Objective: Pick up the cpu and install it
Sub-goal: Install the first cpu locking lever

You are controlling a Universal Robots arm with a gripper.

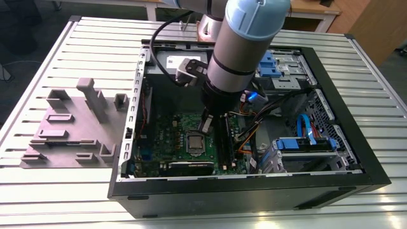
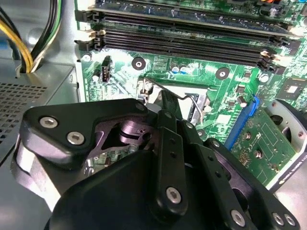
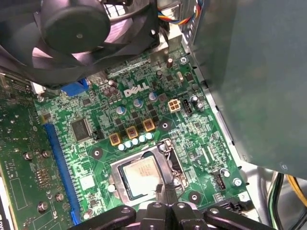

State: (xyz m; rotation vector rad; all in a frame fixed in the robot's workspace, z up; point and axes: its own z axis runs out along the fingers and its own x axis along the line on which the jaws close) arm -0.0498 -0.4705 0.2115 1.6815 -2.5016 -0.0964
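Reaching down into the open computer case (image 1: 137,143), the arm holds its gripper (image 1: 207,125) just above the green motherboard (image 1: 170,125). The cpu (image 3: 140,175) sits flat in the socket (image 3: 165,149) on that board, its silvery top showing inside the metal frame; in the exterior view it lies at about 7 o'clock from the gripper (image 1: 194,143). In the first wrist view the fingertips (image 3: 163,189) appear pressed together, their narrow tip right at the chip's edge, holding nothing. In the second wrist view the thin socket lever (image 2: 184,98) stands raised beyond the gripper. A grey fixture block (image 1: 70,129) rests on the slatted table (image 1: 51,191), at 9 o'clock from the case.
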